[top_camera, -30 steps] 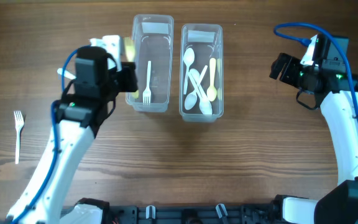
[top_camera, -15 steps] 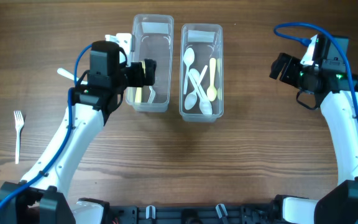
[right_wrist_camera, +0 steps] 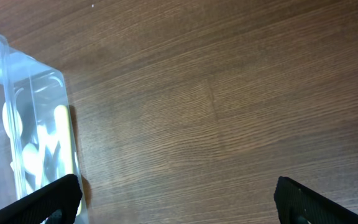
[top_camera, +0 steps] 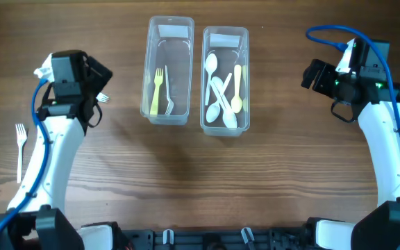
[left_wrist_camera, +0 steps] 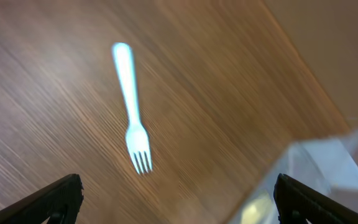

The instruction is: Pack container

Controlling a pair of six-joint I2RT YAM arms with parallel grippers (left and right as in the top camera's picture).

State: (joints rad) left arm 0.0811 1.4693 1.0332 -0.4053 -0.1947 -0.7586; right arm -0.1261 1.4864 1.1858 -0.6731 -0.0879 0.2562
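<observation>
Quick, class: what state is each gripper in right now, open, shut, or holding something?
Left gripper: jaws open, holding nothing.
Right gripper: jaws open, holding nothing.

Dark brown wood-grain tabletop. Clear left container and clear right container standing side by side near far edge, about mid-width, long sides parallel, narrow gap between. White fork flat close to left edge, tines toward far edge. Second white fork flat between left edge and left container, mostly hidden in overhead view.
</observation>
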